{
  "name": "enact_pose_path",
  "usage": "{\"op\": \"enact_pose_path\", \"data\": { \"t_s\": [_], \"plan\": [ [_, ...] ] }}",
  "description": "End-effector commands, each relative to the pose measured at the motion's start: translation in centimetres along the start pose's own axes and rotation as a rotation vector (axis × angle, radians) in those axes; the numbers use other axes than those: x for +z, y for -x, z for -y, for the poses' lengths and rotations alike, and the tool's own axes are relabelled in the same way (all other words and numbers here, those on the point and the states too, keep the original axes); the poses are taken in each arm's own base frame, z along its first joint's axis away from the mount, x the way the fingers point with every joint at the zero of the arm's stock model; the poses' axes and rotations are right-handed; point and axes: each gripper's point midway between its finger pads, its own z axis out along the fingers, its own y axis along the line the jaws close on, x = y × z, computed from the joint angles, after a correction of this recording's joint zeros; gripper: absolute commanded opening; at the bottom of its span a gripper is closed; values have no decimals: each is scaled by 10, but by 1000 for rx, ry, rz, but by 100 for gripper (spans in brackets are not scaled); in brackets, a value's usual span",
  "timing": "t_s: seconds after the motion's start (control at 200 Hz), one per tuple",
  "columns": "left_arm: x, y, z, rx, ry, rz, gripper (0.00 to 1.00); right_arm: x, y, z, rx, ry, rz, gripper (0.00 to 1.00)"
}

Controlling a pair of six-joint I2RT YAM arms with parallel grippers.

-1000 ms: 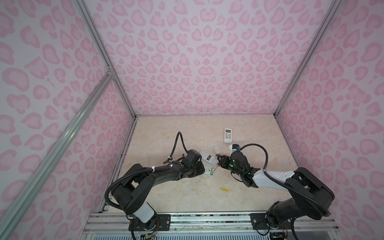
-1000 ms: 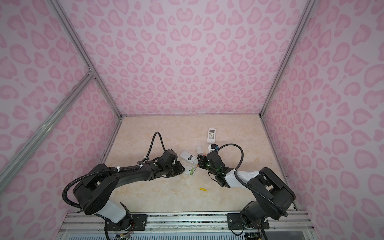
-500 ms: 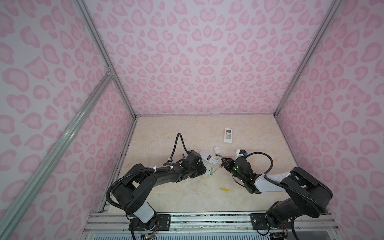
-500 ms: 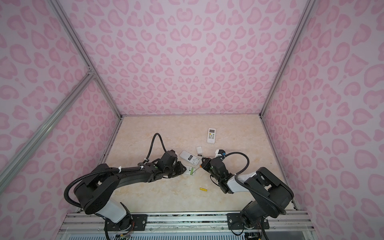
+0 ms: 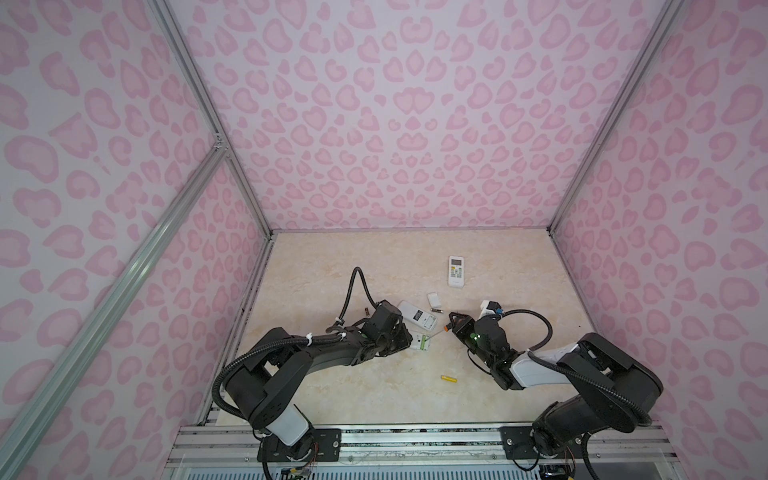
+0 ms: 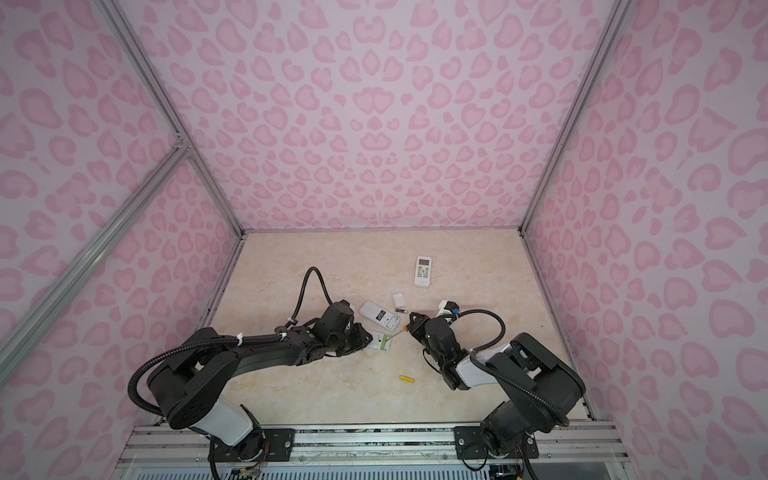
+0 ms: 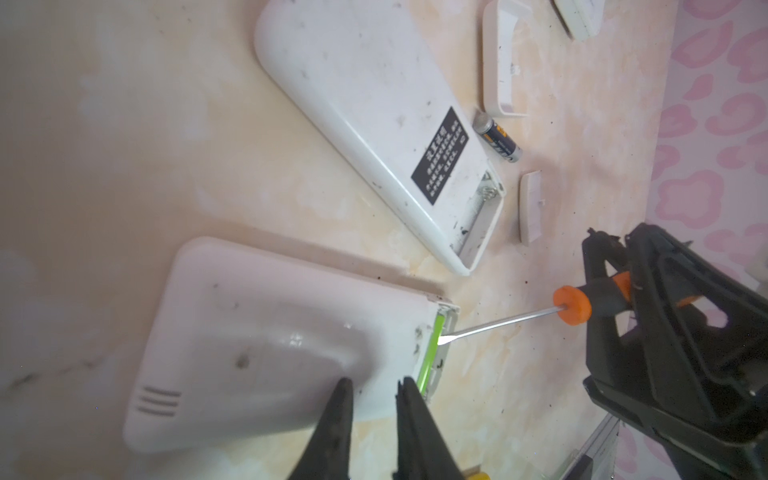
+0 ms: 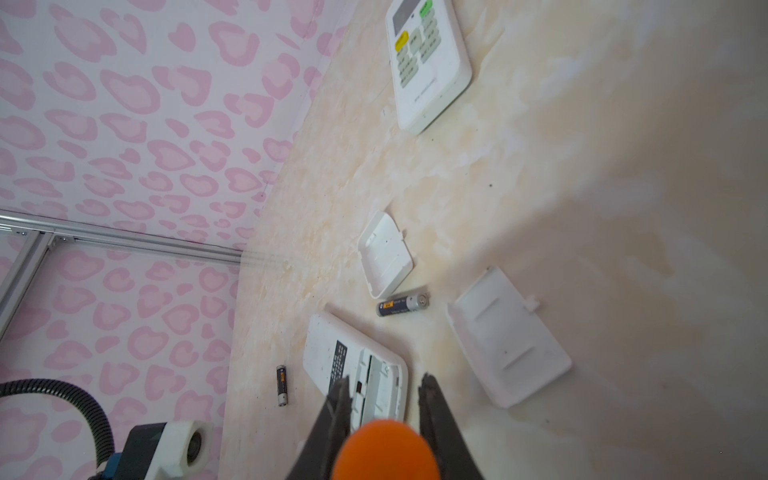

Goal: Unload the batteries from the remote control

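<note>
The cream marbled tabletop (image 5: 332,266) carries three white remotes (image 5: 456,271), two loose battery covers (image 8: 386,253), two black batteries (image 8: 402,304) and what looks like a yellow battery (image 5: 449,378).

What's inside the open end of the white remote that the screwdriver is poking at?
A green battery lies in the remote's open slot, with the screwdriver tip at it. The remote's body covers the rest of the slot, so whether another battery lies beside it cannot be seen.
</note>
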Motion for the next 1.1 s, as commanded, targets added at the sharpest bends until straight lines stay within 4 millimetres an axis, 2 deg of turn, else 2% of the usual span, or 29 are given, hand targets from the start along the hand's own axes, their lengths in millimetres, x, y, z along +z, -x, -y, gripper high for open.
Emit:
{"op": "enact_pose_path", "data": {
  "t_s": [0.0, 0.26, 0.545, 0.895, 1.095],
  "plan": [
    [0, -20, -42, -24, 163, -66, 24, 0, 10, -2, -41, -15, 54, 0],
    [1, -22, -43, -26, 164, -70, 24, 6, 9, -2, -65, -28, 54, 0],
    [-1, -24, -44, -28, 158, -73, 24, 1, 2, -5, -103, -43, 60, 0],
    [0, -32, -52, -70, 156, -88, 24, 14, -6, 8, 122, 21, 51, 0],
    [-1, -33, -54, -72, 160, -88, 24, 15, -12, 21, 179, 20, 50, 0]
  ]
}}
